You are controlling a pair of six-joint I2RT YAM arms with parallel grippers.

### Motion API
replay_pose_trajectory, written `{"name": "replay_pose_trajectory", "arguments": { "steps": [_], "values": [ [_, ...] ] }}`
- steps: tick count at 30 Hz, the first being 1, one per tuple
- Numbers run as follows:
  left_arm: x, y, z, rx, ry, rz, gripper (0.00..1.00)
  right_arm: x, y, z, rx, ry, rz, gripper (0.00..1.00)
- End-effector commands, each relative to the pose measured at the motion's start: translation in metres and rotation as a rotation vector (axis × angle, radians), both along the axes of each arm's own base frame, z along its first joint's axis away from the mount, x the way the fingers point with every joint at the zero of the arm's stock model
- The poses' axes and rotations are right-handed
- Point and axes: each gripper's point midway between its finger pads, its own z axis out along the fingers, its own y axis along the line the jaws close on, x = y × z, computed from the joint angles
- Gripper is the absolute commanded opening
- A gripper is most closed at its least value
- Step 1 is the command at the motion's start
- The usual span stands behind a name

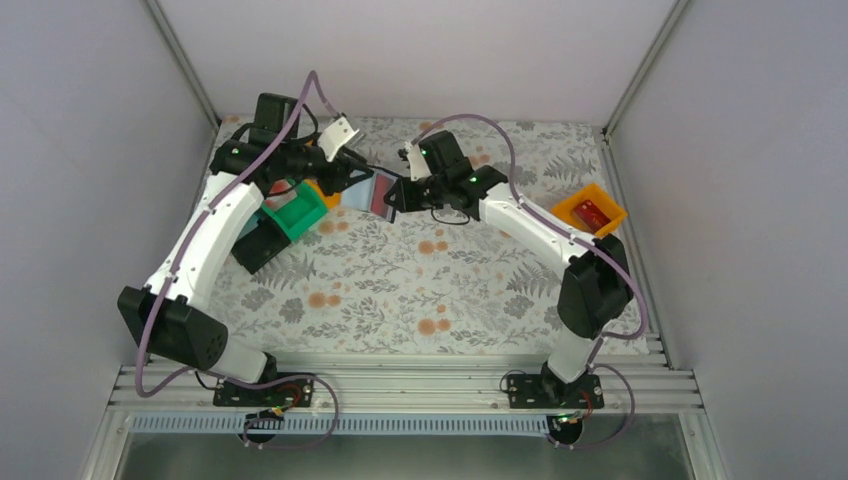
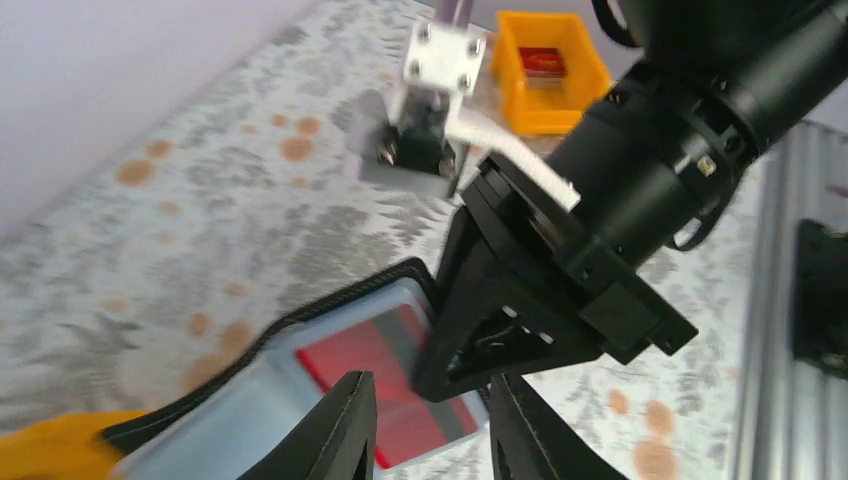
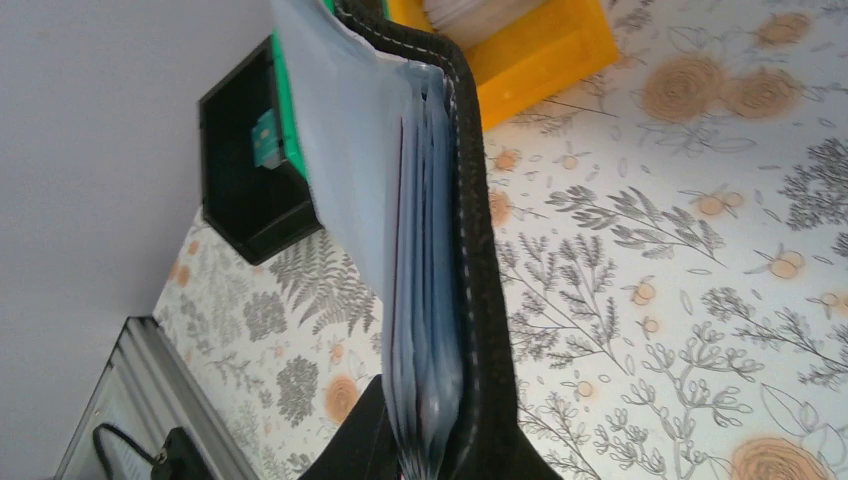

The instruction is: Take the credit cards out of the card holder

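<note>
- At ten o'clock on the floral table [image 1: 420,290] sits a black tray [image 1: 262,245]. A green tray [image 1: 295,212] touches it on its one-o'clock side.
- The left orange tray [image 1: 322,192] shows only as a corner behind the green tray, mostly hidden by the arm.
- The left gripper [image 2: 432,400] hangs at eleven o'clock, its fingers [image 2: 345,430] partly spread. They frame the lower edge of the card holder and clamp nothing that can be seen.
- The card holder [image 1: 378,192] is lifted off the table at twelve o'clock, between the two pincers, and lies open toward the left wrist camera. A red card [image 2: 350,365] lies in its glossy pale-blue pocket.
- The right gripper [image 3: 435,440] is pinched tight on the holder's black stitched edge. From its own camera the holder stands edge-on, with thin pale sleeves fanned inside.
- At two o'clock, well apart from the rest, the right orange tray [image 1: 590,210] holds a loose red card [image 1: 592,214].
</note>
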Motion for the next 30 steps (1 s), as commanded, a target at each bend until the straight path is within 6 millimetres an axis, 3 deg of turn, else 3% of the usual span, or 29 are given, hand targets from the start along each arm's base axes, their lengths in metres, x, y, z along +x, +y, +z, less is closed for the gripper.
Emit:
{"name": "replay_pose_trajectory", "arguments": {
  "steps": [1, 4, 8, 15, 23, 30],
  "values": [
    [-0.014, -0.006, -0.024, -0.108, 0.156, -0.116, 0.29, -0.017, 0.014, 0.046, 0.118, -0.148, 0.139, 0.04],
    [-0.02, -0.003, -0.033, -0.134, 0.19, -0.133, 0.29, -0.028, 0.009, 0.057, 0.146, -0.218, 0.188, 0.04],
    [-0.037, -0.008, -0.035, -0.184, 0.242, -0.202, 0.29, -0.049, 0.017, 0.068, 0.218, -0.247, 0.315, 0.04],
    [-0.045, -0.003, -0.043, -0.16, 0.243, -0.194, 0.29, -0.071, 0.014, 0.102, 0.293, -0.355, 0.418, 0.04],
    [-0.049, -0.005, -0.033, -0.197, 0.23, -0.22, 0.29, -0.088, 0.008, 0.109, 0.33, -0.394, 0.467, 0.04],
    [-0.051, -0.006, -0.034, -0.208, 0.227, -0.236, 0.29, -0.108, 0.003, 0.129, 0.401, -0.459, 0.538, 0.04]
  ]
}}
